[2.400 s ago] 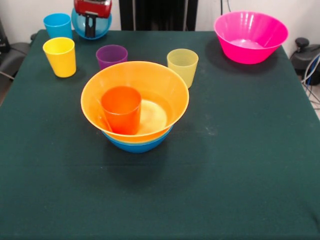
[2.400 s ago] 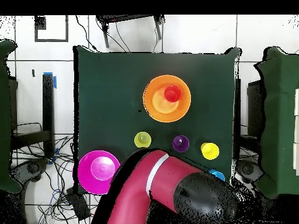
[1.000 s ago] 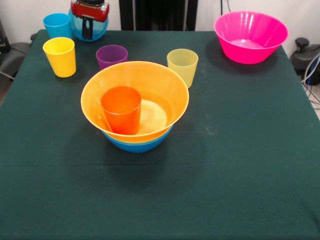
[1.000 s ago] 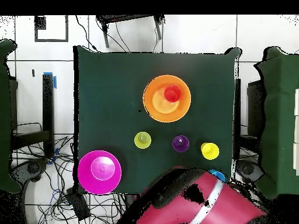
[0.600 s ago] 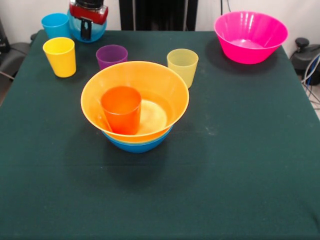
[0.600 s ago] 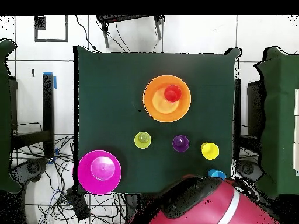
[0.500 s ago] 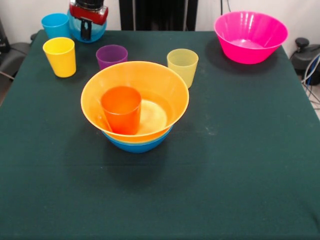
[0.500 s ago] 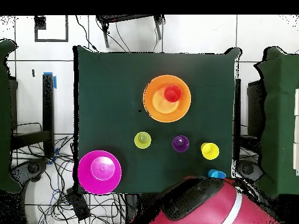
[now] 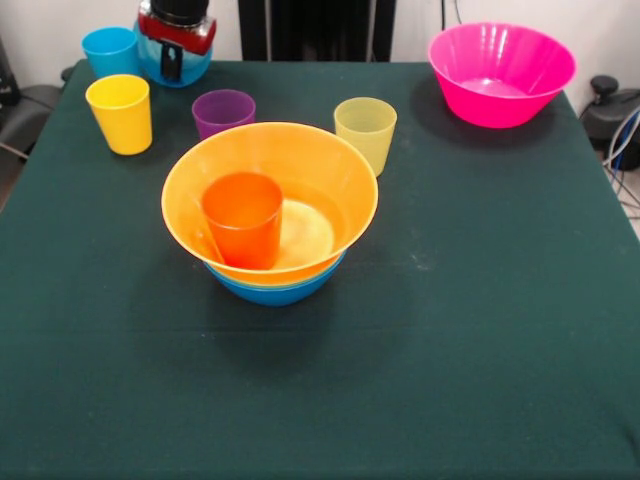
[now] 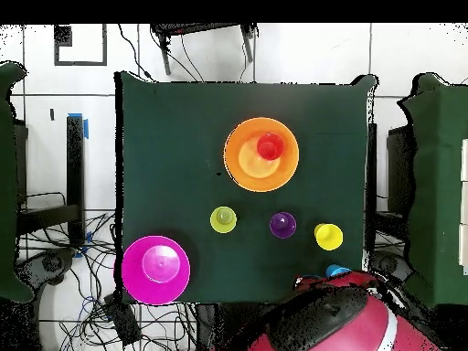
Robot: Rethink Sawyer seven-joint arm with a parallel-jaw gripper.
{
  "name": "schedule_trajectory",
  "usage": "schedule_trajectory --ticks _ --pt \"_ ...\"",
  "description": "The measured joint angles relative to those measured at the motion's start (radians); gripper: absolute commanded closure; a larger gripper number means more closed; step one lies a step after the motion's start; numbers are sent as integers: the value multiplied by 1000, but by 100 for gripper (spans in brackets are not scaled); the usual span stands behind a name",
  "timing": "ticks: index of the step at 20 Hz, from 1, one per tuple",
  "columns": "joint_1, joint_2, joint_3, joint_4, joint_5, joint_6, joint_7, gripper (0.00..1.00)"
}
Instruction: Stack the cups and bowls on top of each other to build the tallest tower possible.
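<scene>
Dark green cloth-covered table (image 9: 480,330) fills most of the front view, pale wall and a black upright behind it at top centre. Overhead shows white tiled floor with cables around the table.

Tower (image 9: 270,215) sits left of centre in the front view: medium blue bowl (image 9: 275,290) at the base, large orange-yellow bowl (image 9: 330,175) nested in it, orange cup (image 9: 242,218) upright inside, toward the left of the bowl. In the overhead view the tower (image 10: 261,154) sits above centre.

Loose cups, all upright, across the upper left of the front view: blue cup (image 9: 108,50) at the far top left corner, yellow cup (image 9: 120,113) just below it, purple cup (image 9: 223,111) partly hidden behind the orange-yellow bowl's rim, pale yellow-green cup (image 9: 366,131) just right of that rim. Large pink bowl (image 9: 500,72) stands apart at upper right.

Gripper (image 9: 174,60) at the top edge, upper left of the front view, red and black, hanging over a blue bowl (image 9: 190,66) just right of the blue cup. Fingers dark and close against the bowl; cannot tell whether they are apart or together. Overhead shows the red and black arm (image 10: 338,320) at bottom right, covering most of that corner.
</scene>
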Motion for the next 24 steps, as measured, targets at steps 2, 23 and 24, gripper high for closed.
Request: schedule_trajectory --ticks 2,23,24 --pt "-9 -4 11 0 2 19 0 100" --pt "-114 40 243 -177 108 672 -18 100" --pt "-125 44 258 -188 108 702 -28 100"
